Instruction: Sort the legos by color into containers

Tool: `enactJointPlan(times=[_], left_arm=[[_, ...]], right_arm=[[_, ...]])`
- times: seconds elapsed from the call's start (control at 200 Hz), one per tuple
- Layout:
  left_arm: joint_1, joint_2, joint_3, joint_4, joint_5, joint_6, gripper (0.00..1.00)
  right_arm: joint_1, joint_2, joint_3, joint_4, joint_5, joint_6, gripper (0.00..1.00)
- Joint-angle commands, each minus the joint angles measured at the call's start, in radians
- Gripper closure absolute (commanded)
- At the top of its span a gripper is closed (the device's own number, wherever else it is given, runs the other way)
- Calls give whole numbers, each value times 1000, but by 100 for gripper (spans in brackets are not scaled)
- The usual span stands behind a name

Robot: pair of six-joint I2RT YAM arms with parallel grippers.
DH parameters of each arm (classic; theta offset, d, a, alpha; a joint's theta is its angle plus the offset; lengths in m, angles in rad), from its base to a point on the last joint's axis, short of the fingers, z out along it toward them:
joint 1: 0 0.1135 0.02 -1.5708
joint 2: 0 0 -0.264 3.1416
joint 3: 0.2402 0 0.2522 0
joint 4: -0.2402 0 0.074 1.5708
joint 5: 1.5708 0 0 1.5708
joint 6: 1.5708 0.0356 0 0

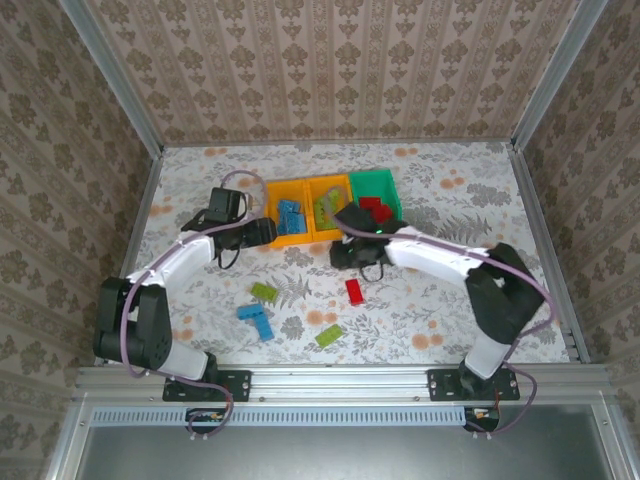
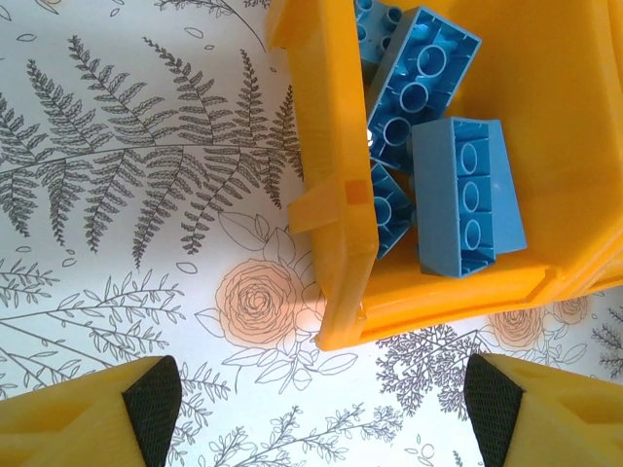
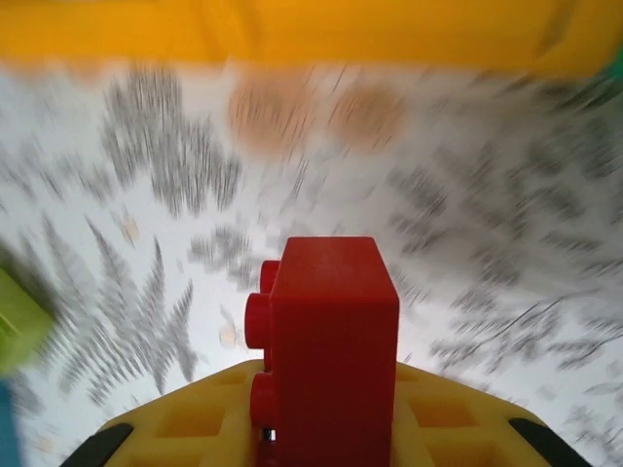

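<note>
Legos [image 1: 254, 318] are partly sorted and partly loose on the table [image 1: 450, 200]. Three bins stand side by side at mid-table, touching.

The left gripper [image 1: 268, 232] hovers at the near left corner of the left bin [image 1: 288, 183], which is orange and holds blue bricks [image 1: 290, 215]. In the left wrist view its fingers [image 2: 151, 399] are spread wide with nothing between them. They sit over bare floral tabletop just outside that bin corner. Several of the blue bricks inside are piled against one another, showing hollow undersides.

Nearer the arms lie the loose pieces. Two blue pieces [image 1: 256, 322] touch each other, and a lime brick [image 1: 264, 292] sits just beyond them. A second lime brick [image 1: 328, 335] lies further right, and a loose red brick [image 1: 354, 290] beyond that.

The middle bin [image 1: 328, 179], also orange, holds lime bricks [image 1: 325, 205]. The green bin [image 1: 395, 195] on the right holds red bricks [image 1: 372, 208].

The right gripper [image 1: 352, 252] is just in front of the middle bin, above the table and near the loose red brick. In the right wrist view its fingers pinch a held brick [image 3: 331, 331]. This one is red and stands upright, with its studs facing left. It is sharp while the tabletop behind it is blurred. An orange bin wall runs across the top of that view, and a lime piece shows at the left edge.
</note>
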Motion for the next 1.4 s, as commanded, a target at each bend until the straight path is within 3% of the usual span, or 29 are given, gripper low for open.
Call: enactJointPlan(times=[0.0, 0.17, 0.425, 0.59, 0.815, 1.18, 1.23, 1.395], left_arm=[[8, -45, -21, -22, -22, 1, 20], [5, -85, -70, -46, -49, -3, 16], [-24, -163, -160, -92, -120, -8, 3], [-41, -189, -187, -123, -148, -12, 0], [-69, -182, -211, -152, -148, -19, 0], [-165, -149, -232, -152, -104, 39, 0], [-208, -145, -231, -158, -104, 51, 0], [-259, -115, -232, -167, -109, 70, 0]], right_arm=[[-111, -25, -44, 180, -162, 98, 77], [-247, 18, 44, 141, -177, 102, 78], [-392, 173, 245, 100, -221, 109, 78], [-421, 287, 423, -24, -164, 41, 75], [-450, 367, 516, -79, -155, 19, 64], [-447, 361, 496, -86, -170, 9, 38], [-448, 347, 485, -80, -171, 9, 34], [-448, 272, 419, -39, -170, 21, 32]])
